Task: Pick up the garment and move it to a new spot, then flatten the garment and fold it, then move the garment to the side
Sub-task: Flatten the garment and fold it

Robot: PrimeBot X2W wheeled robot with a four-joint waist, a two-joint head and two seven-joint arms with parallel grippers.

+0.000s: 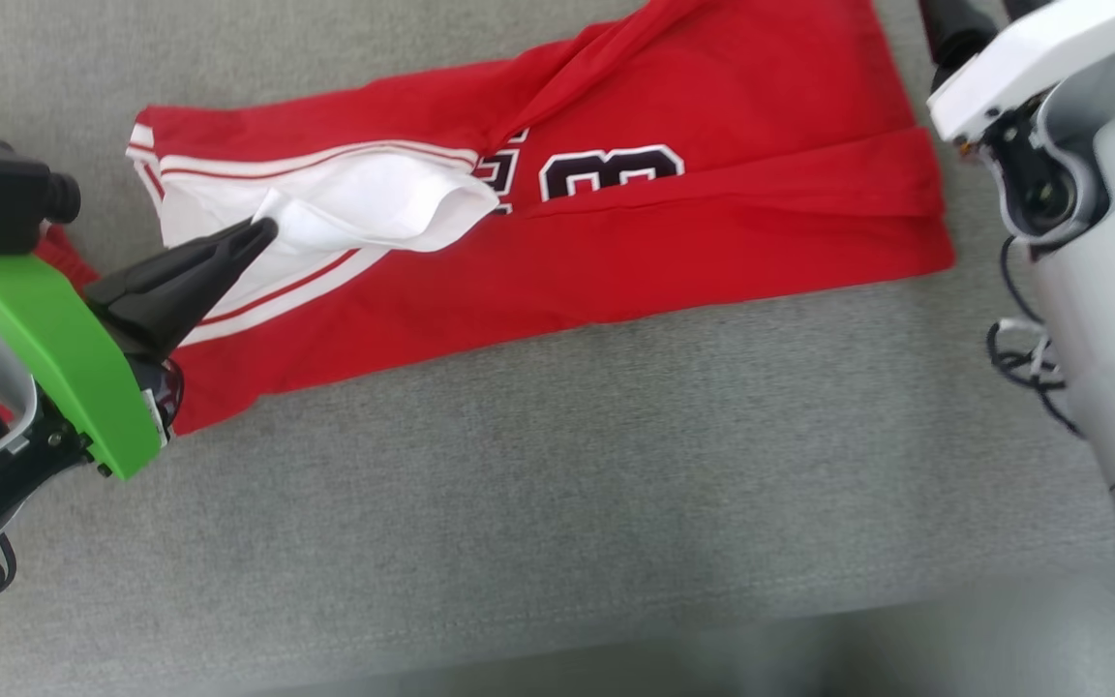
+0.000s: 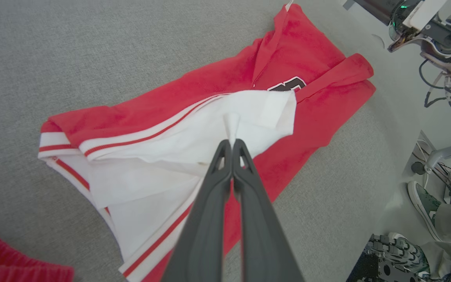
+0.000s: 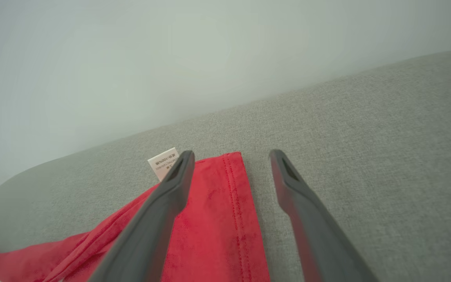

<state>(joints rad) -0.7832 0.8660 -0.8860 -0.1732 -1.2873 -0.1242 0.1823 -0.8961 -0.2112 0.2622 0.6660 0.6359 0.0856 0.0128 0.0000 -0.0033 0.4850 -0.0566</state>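
Left claw (image 2: 232, 144) pinched shut on a raised fold of white cloth belonging to the red jersey (image 1: 712, 242) with white striped trim and a black number. Right claw (image 3: 229, 156) spread wide, holding nothing, over the jersey's hem corner near a small white label (image 3: 163, 162). Jersey lies stretched across the grey fabric-covered bench (image 1: 557, 465).
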